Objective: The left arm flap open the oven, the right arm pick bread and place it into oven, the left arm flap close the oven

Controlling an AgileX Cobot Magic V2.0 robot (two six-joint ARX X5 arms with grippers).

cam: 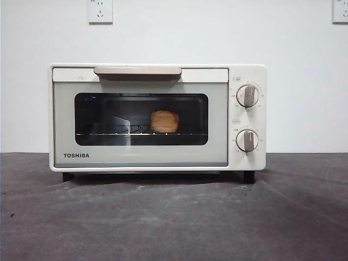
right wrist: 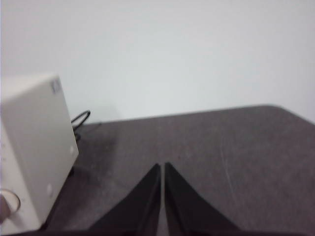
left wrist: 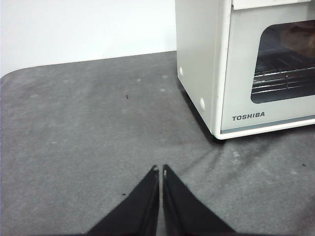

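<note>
The cream-white TOSHIBA oven (cam: 157, 117) stands in the middle of the grey table with its dark glass door shut and its beige bar handle (cam: 137, 71) at the top. The golden bread (cam: 164, 121) lies on the wire rack inside, seen through the glass. In the left wrist view the oven (left wrist: 236, 73) stands ahead and to one side of my left gripper (left wrist: 161, 171), which is shut and empty over the table. In the right wrist view my right gripper (right wrist: 162, 167) is shut and empty beside the oven's side wall (right wrist: 37, 142). Neither arm shows in the front view.
Two round knobs (cam: 248, 96) sit on the oven's right panel. A black cable (right wrist: 81, 118) runs behind the oven. A white wall with sockets (cam: 100, 11) stands behind the grey table (cam: 174, 217).
</note>
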